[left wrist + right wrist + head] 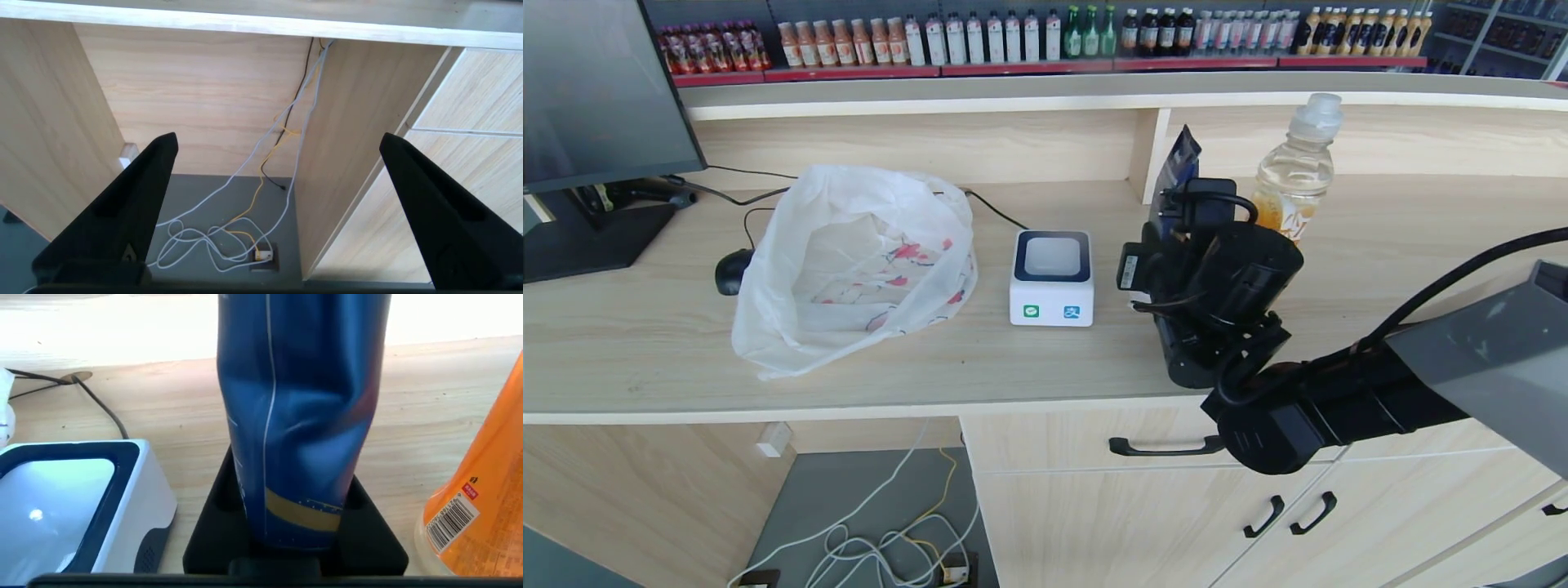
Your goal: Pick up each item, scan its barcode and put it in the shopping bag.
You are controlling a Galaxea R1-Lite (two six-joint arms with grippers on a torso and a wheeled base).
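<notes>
Centre-right of the head view, our right gripper [1180, 208] clamps a blue pouch [1180, 159], unscanned we judge; bottle [1294, 175] untouched upper right; scanner [1052, 278], shopping bag [768, 310] leftward; left gripper [276, 137] gapes empty.

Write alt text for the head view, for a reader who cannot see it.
The robot's right end effector grips a blue pouch upright, just right of a white barcode scanner on a wooden counter. An open white shopping bag lies to the scanner's left, and a clear bottle of yellowish drink stands to the pouch's right.
</notes>
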